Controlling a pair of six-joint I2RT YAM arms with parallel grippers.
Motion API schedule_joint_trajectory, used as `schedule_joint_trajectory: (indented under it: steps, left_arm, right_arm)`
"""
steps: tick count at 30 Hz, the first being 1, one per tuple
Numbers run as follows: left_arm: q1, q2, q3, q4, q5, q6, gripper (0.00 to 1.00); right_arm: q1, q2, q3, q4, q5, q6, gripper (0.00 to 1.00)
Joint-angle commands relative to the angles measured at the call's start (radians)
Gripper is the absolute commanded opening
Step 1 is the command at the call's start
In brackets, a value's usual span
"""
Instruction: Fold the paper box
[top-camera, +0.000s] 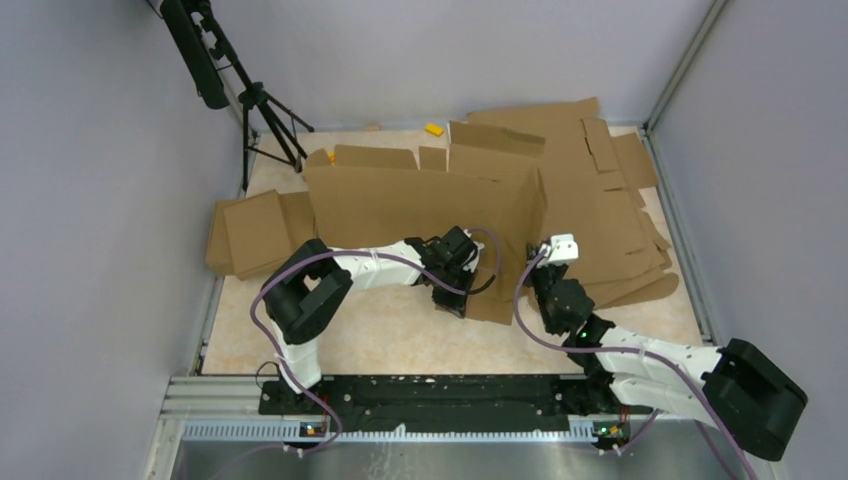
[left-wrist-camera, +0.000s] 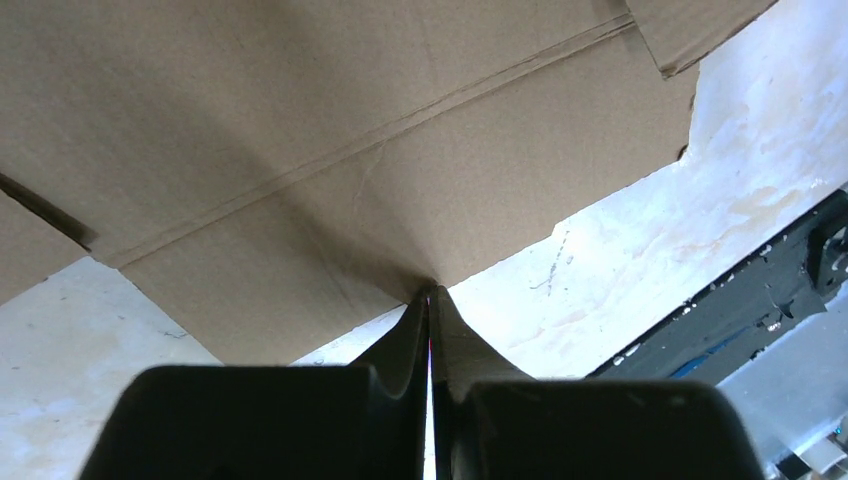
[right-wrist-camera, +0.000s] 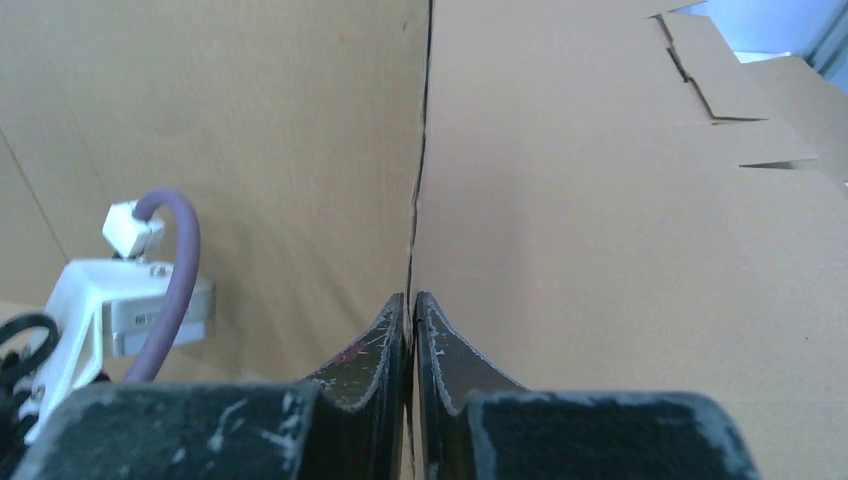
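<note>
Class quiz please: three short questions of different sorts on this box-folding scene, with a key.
1. True or false: the left gripper is open, clear of the paper box.
2. The pile of flat cardboard sheets lies: A) right of the box; B) between the arm bases; C) on the metal rail.
3. Fill in: in the far left corner stands a black ___.
Key: 1 false; 2 A; 3 tripod.
</note>
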Motion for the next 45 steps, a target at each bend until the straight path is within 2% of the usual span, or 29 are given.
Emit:
schedule_joint_trajectory:
  steps: [1, 4, 9, 13, 15, 16, 18, 19, 22, 26, 28, 30, 32, 34, 37, 40, 42, 45]
  left_arm:
    - [0.008, -0.019, -0.033, 0.042, -0.134, 0.003, 0.0]
    - [0.007, -0.021, -0.051, 0.052, -0.134, -0.002, 0.0]
    - [0.007, -0.022, -0.066, 0.061, -0.129, -0.005, 0.0]
    - [0.007, -0.017, -0.061, 0.059, -0.119, -0.005, 0.0]
    - [0.007, -0.014, -0.059, 0.059, -0.12, -0.003, 0.0]
    - [0.007, -0.013, -0.057, 0.057, -0.116, -0.002, 0.0]
    - [0.007, -0.012, -0.057, 0.054, -0.117, -0.002, 0.0]
    - [0.007, -0.012, -0.057, 0.054, -0.117, -0.001, 0.0]
    - [0.007, -0.014, -0.06, 0.049, -0.114, 0.001, 0.0]
    - [0.007, -0.023, -0.064, 0.04, -0.105, 0.006, 0.0]
    - [0.007, -0.029, -0.065, 0.036, -0.102, 0.011, 0.0]
    - [0.007, -0.027, -0.062, 0.03, -0.1, 0.015, 0.0]
    - [0.007, -0.024, -0.06, 0.03, -0.097, 0.017, 0.0]
    - [0.007, -0.022, -0.057, 0.033, -0.092, 0.017, 0.0]
    - [0.007, -0.022, -0.055, 0.034, -0.086, 0.018, 0.0]
    - [0.007, -0.021, -0.049, 0.027, -0.084, 0.023, 0.0]
    - [0.007, -0.015, -0.036, 0.013, -0.082, 0.027, 0.0]
    - [0.007, -0.017, -0.031, 0.006, -0.081, 0.029, 0.0]
  right_arm:
    - [0.04, 0.01, -0.014, -0.007, -0.024, -0.009, 0.06]
    - [0.04, -0.046, -0.022, -0.087, -0.025, 0.032, 0.06]
    - [0.04, -0.164, -0.052, -0.143, -0.039, 0.048, 0.21]
    - [0.038, -0.202, 0.008, -0.227, -0.015, 0.065, 0.22]
    - [0.036, -0.185, 0.032, -0.221, 0.019, 0.059, 0.28]
    - [0.031, -0.168, 0.044, -0.213, 0.033, 0.059, 0.21]
    - [0.005, -0.126, 0.082, -0.228, 0.007, 0.066, 0.17]
    - [-0.018, -0.106, 0.107, -0.257, -0.028, 0.08, 0.18]
    - [-0.1, -0.037, 0.202, -0.384, -0.124, 0.167, 0.27]
    - [-0.243, 0.029, 0.376, -0.654, -0.244, 0.277, 0.52]
    - [-0.345, 0.052, 0.468, -0.78, -0.379, 0.32, 0.6]
    - [-0.503, 0.081, 0.539, -0.859, -0.592, 0.366, 0.69]
    - [-0.656, 0.139, 0.586, -0.886, -0.799, 0.43, 0.75]
    - [-0.76, 0.215, 0.623, -0.886, -0.931, 0.46, 0.83]
    - [-0.859, 0.354, 0.681, -0.856, -1.084, 0.492, 0.84]
    - [-0.922, 0.49, 0.696, -0.718, -1.189, 0.529, 0.81]
    - [-0.944, 0.577, 0.706, -0.632, -1.235, 0.548, 0.76]
    - [-0.951, 0.729, 0.774, -0.615, -1.249, 0.532, 0.74]
